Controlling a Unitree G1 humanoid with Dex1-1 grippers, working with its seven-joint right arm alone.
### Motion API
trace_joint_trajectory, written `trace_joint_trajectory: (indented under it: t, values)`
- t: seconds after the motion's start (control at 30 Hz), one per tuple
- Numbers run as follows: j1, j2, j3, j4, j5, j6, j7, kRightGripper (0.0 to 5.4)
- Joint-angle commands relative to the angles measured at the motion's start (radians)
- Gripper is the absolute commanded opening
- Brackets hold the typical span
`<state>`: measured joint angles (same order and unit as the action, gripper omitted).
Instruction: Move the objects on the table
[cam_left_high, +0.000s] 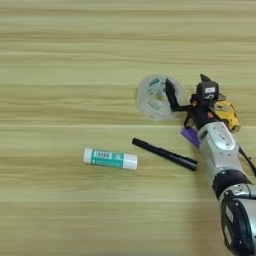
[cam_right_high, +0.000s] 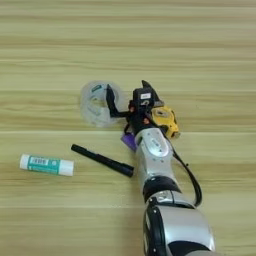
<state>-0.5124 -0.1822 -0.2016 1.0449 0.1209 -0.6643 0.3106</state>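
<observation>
Fingers spread beside tape roll

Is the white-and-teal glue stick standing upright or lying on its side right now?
Lying on its side: the white-and-teal glue stick rests lengthwise on the wooden table, its label showing, left of the slim black pen.

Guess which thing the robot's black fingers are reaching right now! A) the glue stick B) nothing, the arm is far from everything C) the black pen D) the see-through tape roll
D: one finger of the right gripper lies over the edge of the clear tape roll, while the glue stick and black pen lie apart, nearer the camera.
</observation>
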Motion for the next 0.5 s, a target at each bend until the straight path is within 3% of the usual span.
trace_joint_trajectory:
  t: [0.03,0.33,0.5]
  values:
    - [-0.081,-0.02,0.002,-0.031,-0.003,-0.008,-0.01,5.38]
    - [-0.084,-0.02,0.002,-0.026,-0.003,-0.013,-0.009,5.38]
    - [-0.088,-0.021,-0.015,-0.068,0.046,0.0,0.047,5.38]
